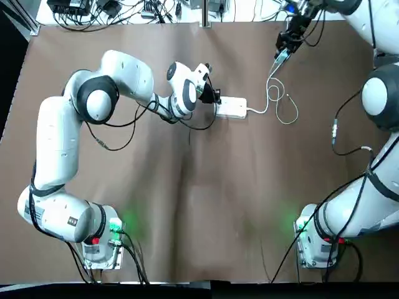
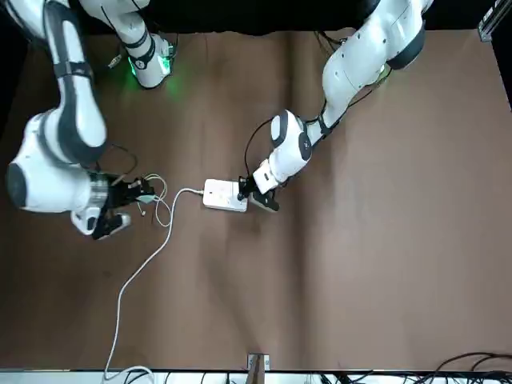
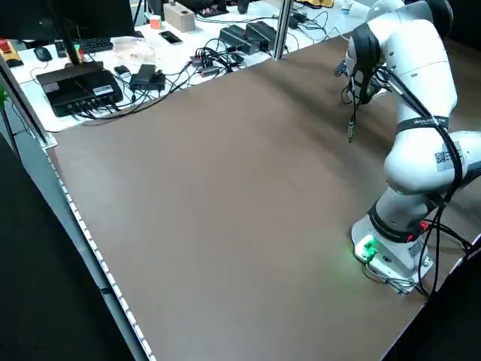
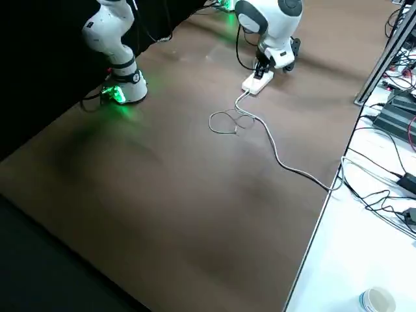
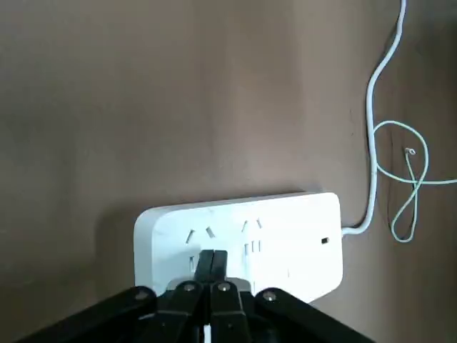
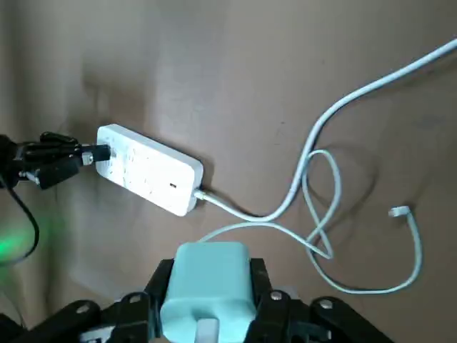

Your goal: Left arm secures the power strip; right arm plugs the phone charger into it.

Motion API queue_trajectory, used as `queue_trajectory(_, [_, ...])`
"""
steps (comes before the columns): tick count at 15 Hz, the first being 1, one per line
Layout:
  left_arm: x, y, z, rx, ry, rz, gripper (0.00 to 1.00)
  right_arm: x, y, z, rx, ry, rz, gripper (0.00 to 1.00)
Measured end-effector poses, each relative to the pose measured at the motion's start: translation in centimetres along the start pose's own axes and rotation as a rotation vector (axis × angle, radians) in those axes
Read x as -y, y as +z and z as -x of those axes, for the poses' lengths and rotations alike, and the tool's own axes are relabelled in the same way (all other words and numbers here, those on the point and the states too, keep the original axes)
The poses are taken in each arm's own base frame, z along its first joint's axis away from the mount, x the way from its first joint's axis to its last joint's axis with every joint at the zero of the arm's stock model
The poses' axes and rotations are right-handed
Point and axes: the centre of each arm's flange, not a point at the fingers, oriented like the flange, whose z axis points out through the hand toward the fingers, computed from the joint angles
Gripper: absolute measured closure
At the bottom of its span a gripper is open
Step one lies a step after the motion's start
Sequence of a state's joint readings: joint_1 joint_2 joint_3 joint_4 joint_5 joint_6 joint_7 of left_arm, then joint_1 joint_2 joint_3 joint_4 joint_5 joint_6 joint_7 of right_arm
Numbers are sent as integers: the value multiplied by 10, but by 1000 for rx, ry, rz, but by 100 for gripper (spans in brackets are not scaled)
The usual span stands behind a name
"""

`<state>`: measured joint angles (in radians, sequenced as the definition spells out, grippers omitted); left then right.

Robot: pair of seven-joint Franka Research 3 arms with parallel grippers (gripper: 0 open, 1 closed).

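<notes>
The white power strip lies flat near the table's middle, its thick white cord leaving its right end. My left gripper is shut, and its joined fingertips press down on the strip's left end, next to the sockets. My right gripper hovers to the far right of the strip, apart from it, shut on the teal phone charger. The charger's thin pale cable lies in loops on the table between the charger and the strip.
The thick cord runs over the brown table to its far edge, where black cables and devices lie on a white bench. The thin cable's loose connector rests on the table. The arm bases stand at the near edge.
</notes>
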<state>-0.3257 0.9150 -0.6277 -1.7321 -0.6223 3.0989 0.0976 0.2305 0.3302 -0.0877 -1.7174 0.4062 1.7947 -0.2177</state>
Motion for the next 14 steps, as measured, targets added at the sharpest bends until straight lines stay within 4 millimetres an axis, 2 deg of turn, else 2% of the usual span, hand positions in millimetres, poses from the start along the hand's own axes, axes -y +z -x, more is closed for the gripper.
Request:
queue_trajectory(4, [0, 0, 0, 0, 0, 0, 99, 49, 50, 11, 26, 59, 36, 52])
queue_trajectory(9, [0, 0, 0, 0, 0, 0, 99, 108, 78, 31, 36, 127, 65, 52])
queue_trajectory(11, [0, 0, 0, 0, 0, 0, 99, 120, 98, 35, 15, 153, 80, 52])
queue_trajectory(14, [0, 0, 0, 0, 0, 0, 99, 128, 125, 45, 22, 196, 100, 52])
